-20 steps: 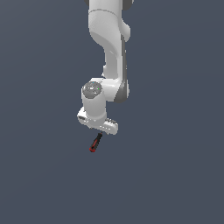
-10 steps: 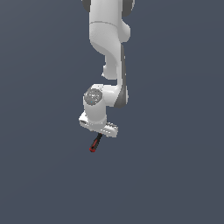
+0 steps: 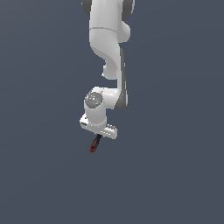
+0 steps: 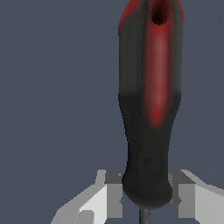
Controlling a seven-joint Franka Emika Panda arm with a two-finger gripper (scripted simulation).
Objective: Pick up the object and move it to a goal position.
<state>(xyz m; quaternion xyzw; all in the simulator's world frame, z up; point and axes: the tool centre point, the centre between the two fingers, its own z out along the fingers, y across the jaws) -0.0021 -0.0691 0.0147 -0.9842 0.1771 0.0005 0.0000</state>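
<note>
The screwdriver (image 3: pixel 95 143) has a red-and-black handle and lies at my white gripper (image 3: pixel 99 136), tilted toward the exterior view's left, on the dark grey floor. In the wrist view the handle (image 4: pixel 150 105) fills the frame, and my fingertips (image 4: pixel 109 192) press on its black end from both sides. A sliver of the thin metal shaft (image 4: pixel 144 216) shows between them. The gripper is shut on the screwdriver.
The white arm (image 3: pixel 109 52) reaches down from the top of the exterior view. A plain dark grey surface (image 3: pixel 175 175) lies all around. No goal marker shows.
The arm's upper links have shifted a little and the wrist has moved slightly. The screwdriver stays on the floor at about the same place.
</note>
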